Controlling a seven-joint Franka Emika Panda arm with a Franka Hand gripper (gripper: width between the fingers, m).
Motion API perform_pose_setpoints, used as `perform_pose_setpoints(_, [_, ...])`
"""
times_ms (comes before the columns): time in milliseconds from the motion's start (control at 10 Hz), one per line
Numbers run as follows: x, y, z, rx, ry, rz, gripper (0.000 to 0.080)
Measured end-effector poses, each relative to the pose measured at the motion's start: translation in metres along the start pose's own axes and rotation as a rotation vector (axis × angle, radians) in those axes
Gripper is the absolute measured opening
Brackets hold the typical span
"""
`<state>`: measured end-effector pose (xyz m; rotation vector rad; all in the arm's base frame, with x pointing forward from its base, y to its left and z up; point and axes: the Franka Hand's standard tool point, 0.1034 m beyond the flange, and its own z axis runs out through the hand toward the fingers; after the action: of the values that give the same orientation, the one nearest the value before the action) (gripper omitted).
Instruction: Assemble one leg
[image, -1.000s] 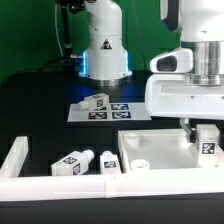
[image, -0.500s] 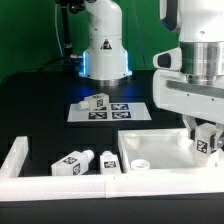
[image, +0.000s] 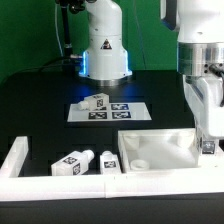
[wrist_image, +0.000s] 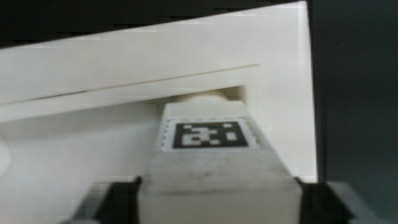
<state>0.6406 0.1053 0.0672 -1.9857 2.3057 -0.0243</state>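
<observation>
My gripper (image: 206, 138) is shut on the leg (image: 207, 147), a chunky white peg with a black-and-white tag. It holds the leg upright at the far right edge of the large white square panel (image: 160, 148). Whether the leg touches the panel I cannot tell. In the wrist view the leg (wrist_image: 210, 135) fills the space between the two dark fingers (wrist_image: 121, 200), its tag facing the camera, with the panel (wrist_image: 107, 80) just beyond it. A round socket (image: 141, 162) shows at the panel's near left corner.
One look-alike peg (image: 97, 102) lies on the marker board (image: 125, 110) behind the panel. Two more pegs (image: 73, 163) (image: 110, 161) lie left of the panel. A white rail (image: 15, 158) borders the front left. The robot base (image: 103, 45) stands at the back.
The wrist has turned about its vertical axis, so the wide hand body now shows narrow. The gripper and the leg stayed in nearly the same place, still at the panel's right edge.
</observation>
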Motion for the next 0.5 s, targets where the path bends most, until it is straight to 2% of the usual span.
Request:
perform_pose_setpoints(100, [-0.0001,0.0,0.0,0.0,0.0,-0.015,0.0549])
perform_pose_setpoints(200, [0.0009,-0.0013,-0.0006,-0.003,0.002,-0.245,0.063])
perform_pose_setpoints(300, [0.0027,-0.0022,0.0005,-0.001,-0.003,-0.523,0.063])
perform_pose_setpoints(500, [-0.0072,0.0021,0.0026,-0.001,-0.017,-0.677,0.0646])
